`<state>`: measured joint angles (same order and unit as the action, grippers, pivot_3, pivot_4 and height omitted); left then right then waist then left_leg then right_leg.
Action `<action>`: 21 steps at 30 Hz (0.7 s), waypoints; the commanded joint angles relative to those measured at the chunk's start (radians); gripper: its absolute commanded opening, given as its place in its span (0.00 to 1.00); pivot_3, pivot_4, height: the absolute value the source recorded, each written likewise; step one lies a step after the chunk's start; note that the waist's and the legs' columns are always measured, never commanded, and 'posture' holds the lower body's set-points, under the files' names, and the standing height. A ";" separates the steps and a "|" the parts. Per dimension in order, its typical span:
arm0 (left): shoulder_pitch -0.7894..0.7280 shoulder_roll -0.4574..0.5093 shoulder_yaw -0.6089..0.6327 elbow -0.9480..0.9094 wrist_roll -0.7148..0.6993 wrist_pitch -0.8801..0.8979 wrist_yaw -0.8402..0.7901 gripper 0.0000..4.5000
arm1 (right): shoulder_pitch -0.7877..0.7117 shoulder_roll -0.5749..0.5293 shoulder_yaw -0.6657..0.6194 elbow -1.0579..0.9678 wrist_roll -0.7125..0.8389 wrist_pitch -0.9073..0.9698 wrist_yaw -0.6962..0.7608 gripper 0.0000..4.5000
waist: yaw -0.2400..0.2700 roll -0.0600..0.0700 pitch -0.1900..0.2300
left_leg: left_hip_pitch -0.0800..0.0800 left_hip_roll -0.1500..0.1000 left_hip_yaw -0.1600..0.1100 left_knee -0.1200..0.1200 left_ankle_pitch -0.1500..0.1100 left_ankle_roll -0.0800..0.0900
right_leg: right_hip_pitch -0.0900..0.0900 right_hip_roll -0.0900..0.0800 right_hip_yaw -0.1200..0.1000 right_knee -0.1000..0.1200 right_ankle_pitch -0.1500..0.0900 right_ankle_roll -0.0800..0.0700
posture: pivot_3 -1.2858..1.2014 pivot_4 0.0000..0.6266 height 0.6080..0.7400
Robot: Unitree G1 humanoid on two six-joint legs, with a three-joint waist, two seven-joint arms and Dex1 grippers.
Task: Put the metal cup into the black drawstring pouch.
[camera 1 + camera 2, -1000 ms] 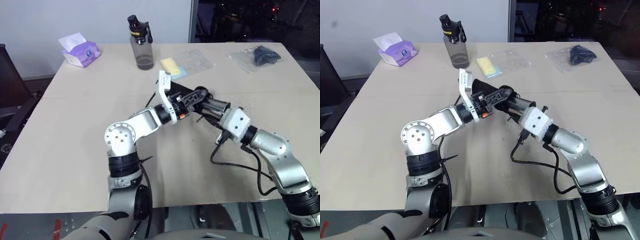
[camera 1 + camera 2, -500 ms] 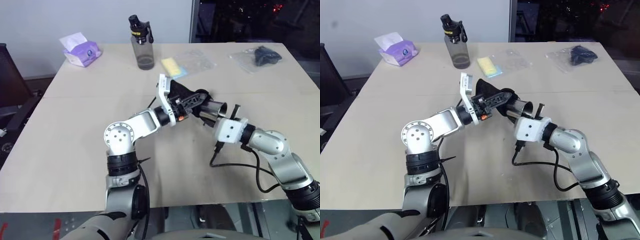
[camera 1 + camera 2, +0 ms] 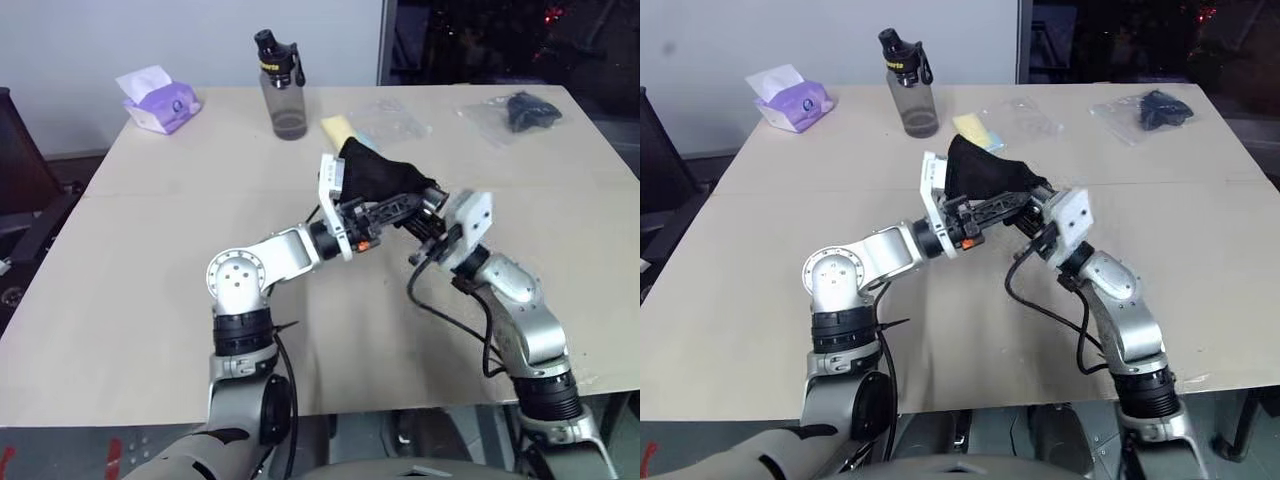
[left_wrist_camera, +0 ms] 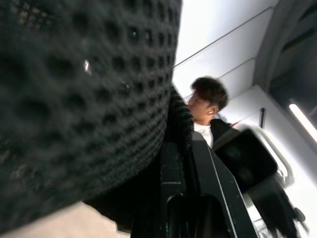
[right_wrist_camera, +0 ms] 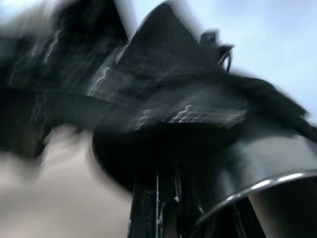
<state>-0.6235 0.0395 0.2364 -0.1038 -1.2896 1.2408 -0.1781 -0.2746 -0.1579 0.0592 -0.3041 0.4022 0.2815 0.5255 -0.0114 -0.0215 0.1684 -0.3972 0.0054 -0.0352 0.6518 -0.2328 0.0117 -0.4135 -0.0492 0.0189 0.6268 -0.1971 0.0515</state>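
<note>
The black drawstring pouch (image 3: pixel 378 178) hangs above the middle of the table, with my left gripper (image 3: pixel 395 208) shut on its lower edge. Its mesh fabric (image 4: pixel 74 89) sits close in the left wrist view. My right gripper (image 3: pixel 428 212) meets the pouch from the right and is shut on the metal cup (image 5: pixel 267 163). The cup's shiny rim shows in the right wrist view, pressed against the pouch's dark opening (image 5: pixel 163 59). In the eye views the pouch covers most of the cup.
At the back of the table (image 3: pixel 150 300) stand a grey bottle (image 3: pixel 283 88) and a purple tissue pack (image 3: pixel 160 100). A yellow item in a clear bag (image 3: pixel 345 130) lies behind the pouch, a dark bagged item (image 3: pixel 520 110) at the far right. A person (image 4: pixel 208 99) is in the background.
My right wrist has rolled and pushed the cup left into the pouch, so only the cup's metal end still shows from above. The pouch has risen and now drapes over the cup.
</note>
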 commanded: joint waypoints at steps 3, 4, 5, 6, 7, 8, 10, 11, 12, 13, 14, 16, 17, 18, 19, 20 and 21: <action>0.023 0.021 -0.027 -0.042 -0.066 0.005 0.013 0.00 | -0.006 0.029 -0.065 -0.094 0.170 0.063 -0.017 0.01 | -0.001 0.000 0.000 | 0.000 0.000 0.000 0.000 0.000 0.000 | 0.000 0.000 0.000 0.000 0.000 0.000 | 0.52 0.24 1.00; 0.024 0.024 -0.030 -0.042 -0.070 0.001 0.015 0.00 | -0.010 0.001 -0.037 -0.091 0.121 0.040 0.004 0.01 | -0.001 0.000 0.000 | 0.000 0.000 0.000 0.000 0.000 0.000 | 0.000 0.000 0.000 0.000 0.000 0.000 | 0.52 0.24 1.00; 0.023 0.025 -0.033 -0.040 -0.073 -0.004 0.018 0.00 | -0.015 -0.030 -0.009 -0.085 0.069 0.017 0.022 0.01 | -0.001 0.000 0.000 | 0.000 0.000 0.000 0.000 0.000 0.000 | 0.000 0.000 0.000 0.000 0.000 -0.001 | 0.52 0.24 1.00; 0.020 0.025 -0.036 -0.037 -0.073 -0.011 0.020 0.00 | -0.023 -0.090 0.051 -0.066 -0.039 -0.051 0.059 0.01 | -0.001 0.000 0.000 | 0.000 0.000 0.001 0.000 0.000 0.000 | 0.000 0.000 0.000 0.000 -0.001 -0.001 | 0.52 0.24 1.00; 0.016 0.023 -0.040 -0.033 -0.071 -0.018 0.022 0.00 | -0.035 -0.158 0.117 -0.041 -0.165 -0.135 0.090 0.01 | -0.002 0.000 0.000 | 0.000 0.000 0.001 0.000 0.000 0.000 | 0.000 0.000 0.000 0.000 -0.001 -0.001 | 0.52 0.24 1.00; 0.012 0.020 -0.043 -0.030 -0.070 -0.024 0.025 0.00 | -0.048 -0.211 0.168 -0.018 -0.266 -0.203 0.107 0.01 | -0.002 0.000 0.000 | 0.000 0.000 0.001 0.000 0.000 0.000 | 0.000 0.000 0.000 0.000 -0.001 -0.001 | 0.52 0.24 1.00; 0.005 0.016 -0.048 -0.024 -0.070 -0.035 0.027 0.00 | -0.078 -0.276 0.235 0.028 -0.404 -0.321 0.117 0.01 | -0.003 0.000 0.000 | 0.000 0.000 0.001 0.000 0.000 0.000 | 0.000 0.000 0.000 -0.001 -0.002 0.001 | 0.52 0.24 1.00; 0.000 0.014 -0.052 -0.020 -0.069 -0.040 0.027 0.00 | -0.100 -0.300 0.261 0.053 -0.466 -0.370 0.112 0.01 | -0.004 0.000 0.000 | 0.001 0.000 0.001 0.000 0.000 0.000 | 0.000 0.000 0.000 0.000 -0.003 0.001 | 0.52 0.24 1.00; -0.004 0.013 -0.055 -0.017 -0.068 -0.044 0.028 0.00 | -0.118 -0.318 0.281 0.076 -0.511 -0.412 0.112 0.01 | -0.005 0.000 0.000 | 0.001 0.000 0.002 0.000 0.000 0.000 | 0.000 0.000 0.001 0.000 -0.003 0.001 | 0.52 0.24 1.00; -0.008 0.012 -0.058 -0.013 -0.065 -0.048 0.027 0.00 | -0.136 -0.333 0.302 0.097 -0.556 -0.441 0.114 0.01 | -0.004 0.000 0.000 | 0.001 0.000 0.001 -0.001 0.000 0.000 | 0.000 0.001 0.001 0.000 -0.002 0.001 | 0.52 0.24 1.00; -0.015 0.008 -0.060 -0.005 -0.059 -0.057 0.027 0.00 | -0.158 -0.349 0.322 0.119 -0.613 -0.472 0.111 0.01 | -0.003 0.000 0.000 | 0.001 0.000 0.001 -0.001 0.000 0.000 | 0.000 0.001 0.001 0.000 -0.002 0.001 | 0.52 0.24 1.00; -0.030 0.000 -0.060 0.013 -0.052 -0.075 0.031 0.00 | -0.192 -0.367 0.349 0.153 -0.697 -0.504 0.104 0.01 | -0.002 0.000 0.001 | 0.001 0.000 0.001 -0.001 0.000 0.000 | 0.000 0.001 0.001 0.000 -0.001 0.000 | 0.52 0.24 1.00; -0.036 -0.005 -0.062 0.020 -0.051 -0.082 0.030 0.00 | -0.207 -0.369 0.355 0.168 -0.730 -0.507 0.097 0.01 | -0.002 -0.001 0.001 | 0.000 0.000 0.001 0.000 0.000 0.000 | 0.000 0.001 0.001 -0.001 -0.001 -0.001 | 0.52 0.24 1.00; -0.040 -0.007 -0.064 0.023 -0.052 -0.086 0.030 0.00 | -0.216 -0.367 0.356 0.179 -0.749 -0.508 0.091 0.01 | -0.001 -0.001 0.001 | 0.000 0.000 0.001 0.000 0.000 0.000 | 0.000 0.000 0.001 -0.001 -0.001 -0.001 | 0.52 0.24 1.00; -0.040 -0.008 -0.068 0.022 -0.052 -0.088 0.028 0.00 | -0.222 -0.356 0.352 0.185 -0.750 -0.493 0.090 0.01 | -0.001 -0.001 0.001 | 0.000 0.000 0.001 0.000 0.000 0.000 | 0.000 0.000 0.001 -0.001 -0.001 -0.001 | 0.52 0.24 1.00; -0.039 -0.010 -0.074 0.018 -0.053 -0.087 0.026 0.00 | -0.227 -0.343 0.346 0.188 -0.747 -0.474 0.093 0.01 | 0.000 -0.002 0.001 | 0.000 0.000 0.001 0.000 0.000 0.000 | 0.000 0.000 0.001 -0.001 -0.001 -0.001 | 0.52 0.24 1.00; -0.034 -0.011 -0.080 0.011 -0.056 -0.084 0.025 0.00 | -0.227 -0.322 0.335 0.187 -0.722 -0.443 0.100 0.01 | 0.000 -0.002 0.001 | 0.000 0.000 0.001 0.000 0.000 0.000 | 0.000 0.000 0.000 -0.001 0.000 0.000 | 0.52 0.24 1.00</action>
<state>-0.6275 0.0516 0.1982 -0.0636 -1.3189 1.1502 -0.1328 -0.4847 -0.5047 0.3842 -0.0978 -0.3367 -0.1774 0.6177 -0.0115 -0.0232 0.1698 -0.3974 0.0051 -0.0345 0.6514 -0.2324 0.0110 -0.4137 -0.0490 0.0193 0.6258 -0.1971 0.0521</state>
